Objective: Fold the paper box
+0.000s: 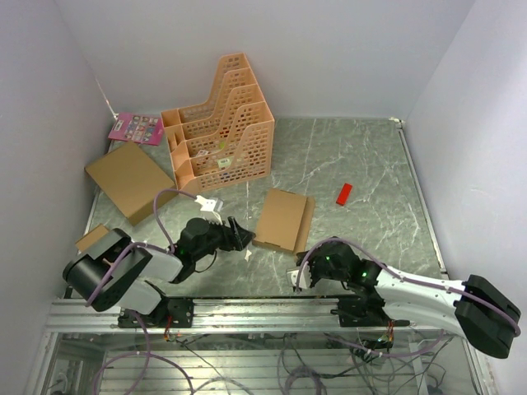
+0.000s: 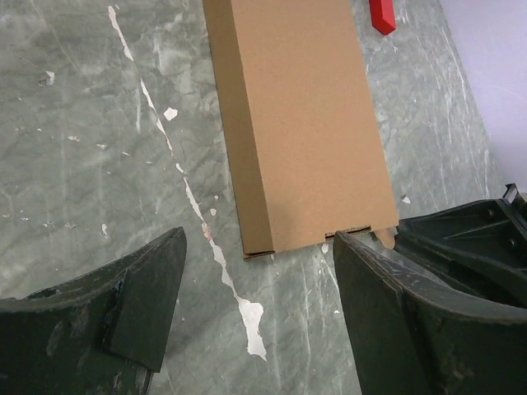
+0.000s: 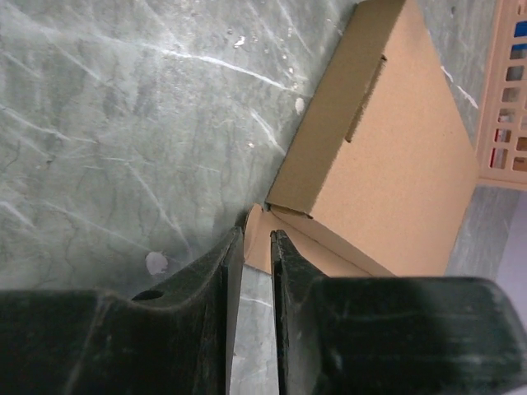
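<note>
Right gripper (image 3: 255, 240): fingers nearly pressed together, thin slit between, tips at the paper box (image 3: 395, 156) corner flap.
Left gripper (image 2: 259, 244): spread wide, just short of the box's edge.
Paper box: flat on the tabletop (image 1: 354, 156), frame centre, beyond both grippers.
Red block (image 1: 344, 194): right of the box, apart.
Orange file rack (image 1: 222, 123): upper centre.
</note>
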Available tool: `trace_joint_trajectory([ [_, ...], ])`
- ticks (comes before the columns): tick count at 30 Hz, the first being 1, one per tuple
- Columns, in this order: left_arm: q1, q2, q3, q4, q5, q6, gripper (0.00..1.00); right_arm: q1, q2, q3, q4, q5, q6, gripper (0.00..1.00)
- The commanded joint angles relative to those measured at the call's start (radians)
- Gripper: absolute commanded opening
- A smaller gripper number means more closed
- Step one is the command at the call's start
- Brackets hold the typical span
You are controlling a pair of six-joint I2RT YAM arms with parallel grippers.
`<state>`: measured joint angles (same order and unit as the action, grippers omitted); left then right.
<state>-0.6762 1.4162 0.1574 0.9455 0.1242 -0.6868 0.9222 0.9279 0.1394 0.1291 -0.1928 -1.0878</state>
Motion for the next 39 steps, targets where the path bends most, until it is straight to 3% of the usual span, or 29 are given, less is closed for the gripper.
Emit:
trace_joint_trajectory([
  [1,-0.009,0.013,0.025,0.084,-0.018,0.022,0.82,0.005,-0.048,0.008,0.000,0.030,0.033,0.20],
  [11,-0.015,0.026,0.069,0.032,-0.028,0.051,0.82,0.005,-0.055,0.030,-0.022,0.049,0.078,0.17],
  [14,-0.015,0.022,0.070,0.025,-0.032,0.051,0.83,0.006,-0.046,0.074,-0.125,-0.008,0.062,0.17],
  [18,-0.017,0.014,0.072,0.008,-0.045,0.062,0.83,0.006,-0.040,0.064,-0.133,-0.052,0.028,0.27],
  [26,-0.016,0.018,0.078,-0.001,-0.047,0.070,0.83,0.004,0.029,0.037,-0.057,-0.028,0.007,0.32],
  [33,-0.016,0.035,0.071,0.029,-0.045,0.064,0.83,0.005,0.054,0.024,-0.019,0.019,0.008,0.31],
  [39,-0.016,0.035,0.070,0.026,-0.045,0.067,0.83,0.006,0.058,0.029,-0.010,0.049,0.017,0.22],
])
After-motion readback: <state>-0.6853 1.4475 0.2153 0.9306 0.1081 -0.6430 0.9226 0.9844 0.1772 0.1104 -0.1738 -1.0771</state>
